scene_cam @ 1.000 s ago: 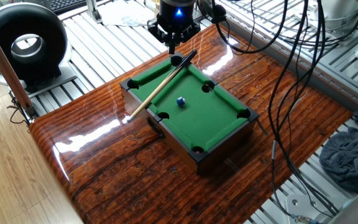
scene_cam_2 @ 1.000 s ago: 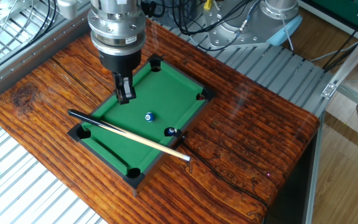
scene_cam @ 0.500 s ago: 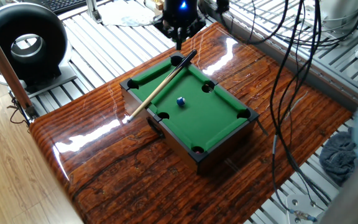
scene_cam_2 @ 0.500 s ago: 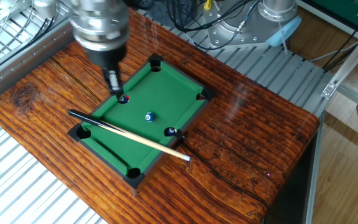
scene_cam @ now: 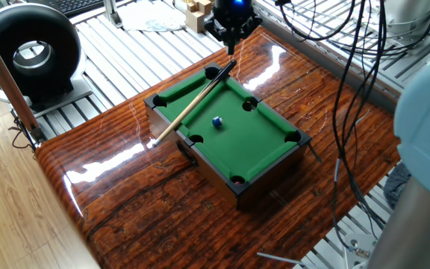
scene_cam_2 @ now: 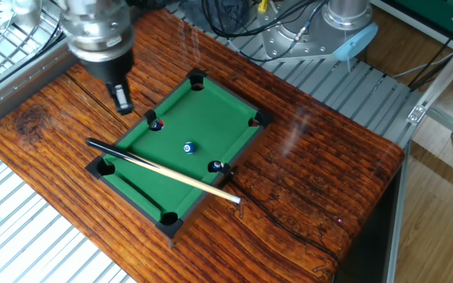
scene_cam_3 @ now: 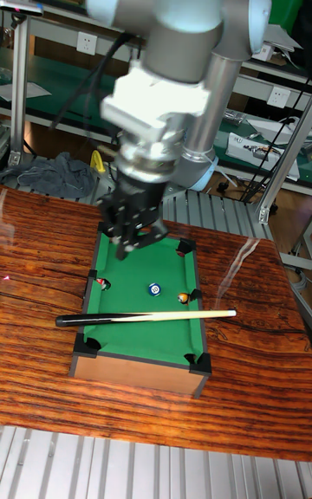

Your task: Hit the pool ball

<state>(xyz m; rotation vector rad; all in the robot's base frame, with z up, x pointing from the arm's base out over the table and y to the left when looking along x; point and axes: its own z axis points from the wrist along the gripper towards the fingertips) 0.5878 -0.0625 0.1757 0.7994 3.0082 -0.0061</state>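
Note:
The pool ball [scene_cam: 216, 121], small and blue with a white spot, rests near the middle of the green felt of the mini pool table [scene_cam: 269, 178]; it also shows as the pool ball [scene_cam_2: 188, 147] and the pool ball [scene_cam_3: 154, 289]. A wooden cue stick [scene_cam: 192, 104] lies slantwise across the table's rim, untouched. My gripper [scene_cam_2: 121, 99] hangs above the wooden tabletop just outside the table's long side, fingers together and holding nothing. In the one fixed view the gripper [scene_cam: 232, 46] is beyond the far corner pocket.
Two other small balls sit at side pockets, a reddish ball [scene_cam_2: 157, 124] and an orange ball [scene_cam_2: 215, 166]. A black round fan [scene_cam: 28, 51] stands off the tabletop, wooden blocks [scene_cam: 195, 9] lie behind the gripper, and cables [scene_cam: 346, 90] hang at the right.
My gripper has moved off the felt and away from the ball, out past the table's side rail. The ball and the cue have not moved.

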